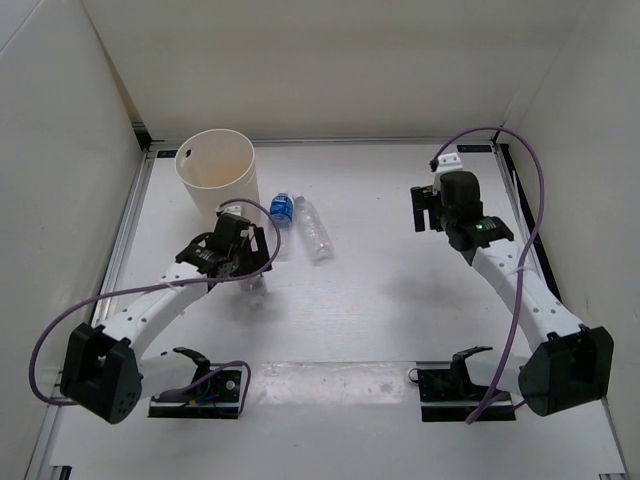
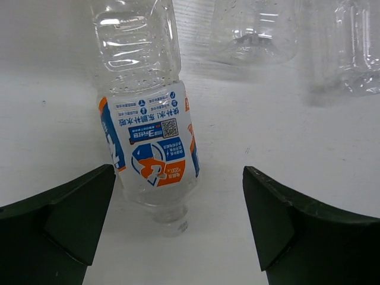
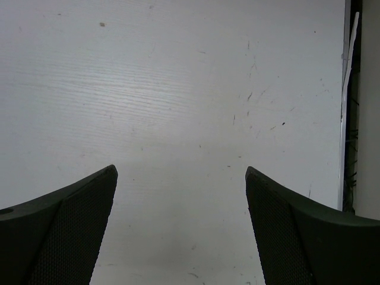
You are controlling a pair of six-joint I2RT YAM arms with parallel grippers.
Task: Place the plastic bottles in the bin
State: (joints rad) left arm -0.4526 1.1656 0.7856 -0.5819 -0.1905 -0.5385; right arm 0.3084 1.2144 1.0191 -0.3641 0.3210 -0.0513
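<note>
Nearest to us, the arm bases (image 1: 100, 375) sit at the near edge of the table (image 1: 350, 320). A little further in, over the table's left half, the left pincer (image 2: 178, 173) has its jaws spread wide and holds nothing. Between its fingers (image 2: 59, 231), touching neither of them, we see the orange-and-blue-labelled bottle (image 2: 151, 142) lying on its side on the table. Its narrow neck end points back toward the wrist camera and its clear ribbed body runs away from it. We cannot tell how high the pincer hangs above it.

Over on the right side, well apart from every bottle, the right pincer (image 3: 181, 172) is likewise wide apart and grips nothing. Under it we find only bare table, with a dark rail (image 3: 351, 119) along the table's right edge.

Beyond the left pincer, the blue-labelled bottle (image 1: 281, 210) and the unlabelled bottle (image 1: 316, 233) lie on their sides just beside each other. Farthest back, at the left, the bin (image 1: 200, 188) stands upright with its mouth open to the top, just beside the blue-labelled bottle; all three bottles we see lie outside it
</note>
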